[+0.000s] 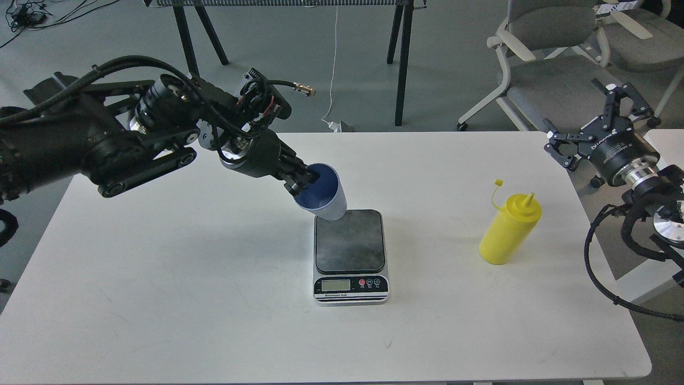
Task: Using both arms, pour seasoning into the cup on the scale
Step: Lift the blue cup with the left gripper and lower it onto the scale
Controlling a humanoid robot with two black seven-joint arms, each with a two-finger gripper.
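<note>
Left gripper is clenching the rim of the white, blue-lined cup, one finger reaching inside the mouth. It is holding the cup tilted, mouth facing toward nine o'clock, base hanging at the scale's eleven o'clock corner; whether the base is touching the platform cannot be told. Right gripper is standing released, fingers spread, off the worktop's edge at two o'clock, well apart from the seasoning bottle. That bottle is standing upright at three o'clock of the scale, cap dangling on its tether (nozzle apparently uncapped).

Judgement: the cup is looking light and thin-walled, so the rim pinch is likely flexing it; it needs righting before it is let go on the platform. The bottle is soft, smooth plastic and probably yields under pressure; taking it around the mid-body, below the shoulder, appears safest.
</note>
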